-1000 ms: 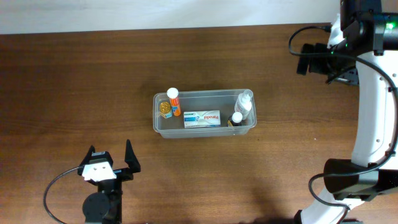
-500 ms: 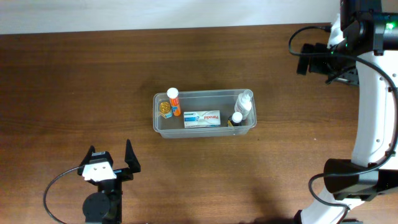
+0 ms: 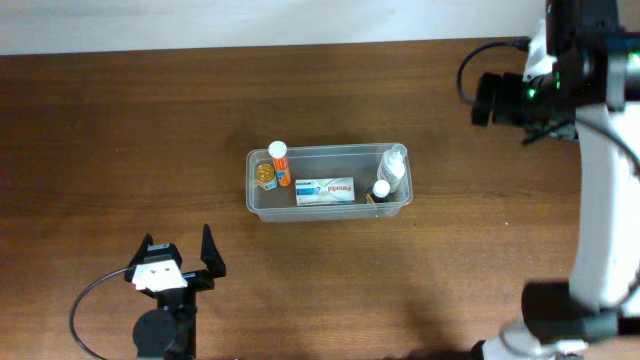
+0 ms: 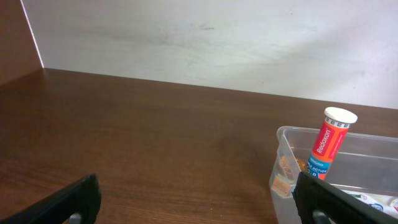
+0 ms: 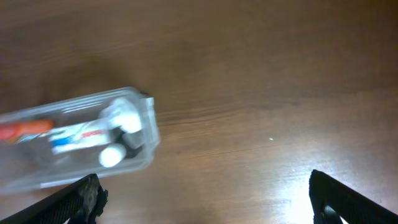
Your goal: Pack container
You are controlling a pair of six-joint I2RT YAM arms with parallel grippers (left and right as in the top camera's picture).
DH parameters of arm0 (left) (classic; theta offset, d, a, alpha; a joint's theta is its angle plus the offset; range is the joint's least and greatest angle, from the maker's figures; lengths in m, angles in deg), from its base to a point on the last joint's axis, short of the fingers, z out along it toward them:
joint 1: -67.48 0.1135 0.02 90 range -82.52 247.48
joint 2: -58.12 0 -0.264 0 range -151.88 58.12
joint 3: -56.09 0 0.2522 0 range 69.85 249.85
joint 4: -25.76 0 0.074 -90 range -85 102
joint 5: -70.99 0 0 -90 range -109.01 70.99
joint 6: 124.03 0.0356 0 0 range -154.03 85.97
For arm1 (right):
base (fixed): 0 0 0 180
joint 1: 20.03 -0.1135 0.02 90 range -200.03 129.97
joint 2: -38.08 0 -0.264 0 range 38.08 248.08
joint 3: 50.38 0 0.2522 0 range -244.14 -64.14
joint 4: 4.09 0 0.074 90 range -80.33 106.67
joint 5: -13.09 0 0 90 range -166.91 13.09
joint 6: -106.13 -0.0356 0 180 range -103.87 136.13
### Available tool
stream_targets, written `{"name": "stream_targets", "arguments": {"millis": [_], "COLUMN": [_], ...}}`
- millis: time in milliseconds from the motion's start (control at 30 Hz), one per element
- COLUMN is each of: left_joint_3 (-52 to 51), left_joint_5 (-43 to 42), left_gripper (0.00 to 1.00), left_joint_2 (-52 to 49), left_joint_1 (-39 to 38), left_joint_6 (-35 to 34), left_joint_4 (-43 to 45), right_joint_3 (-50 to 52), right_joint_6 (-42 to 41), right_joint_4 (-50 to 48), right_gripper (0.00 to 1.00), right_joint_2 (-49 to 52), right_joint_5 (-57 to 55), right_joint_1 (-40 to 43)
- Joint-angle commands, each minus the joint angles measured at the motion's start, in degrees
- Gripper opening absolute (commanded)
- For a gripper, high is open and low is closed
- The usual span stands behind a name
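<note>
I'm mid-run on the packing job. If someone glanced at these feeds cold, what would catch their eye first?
The clear container in the middle of the dark wooden table stands out first. It holds an orange tube at its left end, a white box in the middle and small bottles at the right. Next comes the left gripper, open and empty near the front edge, well apart from the container.

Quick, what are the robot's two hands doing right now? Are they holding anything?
Left gripper: fingers open, holding nothing.
Right gripper: fingers open, holding nothing.
</note>
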Motion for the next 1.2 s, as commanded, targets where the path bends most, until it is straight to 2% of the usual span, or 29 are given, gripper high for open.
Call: {"name": "stream_targets", "arguments": {"millis": [0, 200, 467, 633, 833, 1000, 1167], "left_joint_3": [-0.63, -0.63, -0.63, -0.63, -0.63, -0.63, -0.63], "left_joint_5": [0.00, 0.00, 0.00, 0.00, 0.00, 0.00, 0.00], "left_gripper": [1.00, 0.99, 0.99, 0.99, 0.99, 0.99, 0.99], "left_joint_2": [0.50, 0.50, 0.50, 0.50, 0.50, 0.50, 0.50], "left_joint_1": [0.28, 0.28, 0.28, 0.28, 0.28, 0.28, 0.28], "left_joint_6": [1.16, 1.16, 1.16, 1.16, 1.16, 1.16, 1.16], "left_joint_4": [0.17, 0.17, 0.17, 0.17, 0.17, 0.17, 0.17], "right_joint_3": [1.46, 12.83, 43.74, 62.23, 83.19, 99.80, 113.28], "right_joint_6": [-0.37, -0.50, -0.81, -0.79, -0.09, 9.84, 11.91], "right_joint_4": [0.20, -5.92, -39.15, -56.13, -73.46, -86.14, -95.21], "right_gripper": [0.98, 0.98, 0.98, 0.98, 0.99, 0.98, 0.98], "right_joint_2": [-10.12, -24.59, -51.30, -66.03, -79.80, -88.96, -94.99], "right_joint_5": [0.28, -1.25, 0.79, 1.84, 2.08, 10.73, 11.63], "right_joint_1": [-5.68, -11.23, -11.06, -10.71, -6.45, -2.51, -2.12]}}
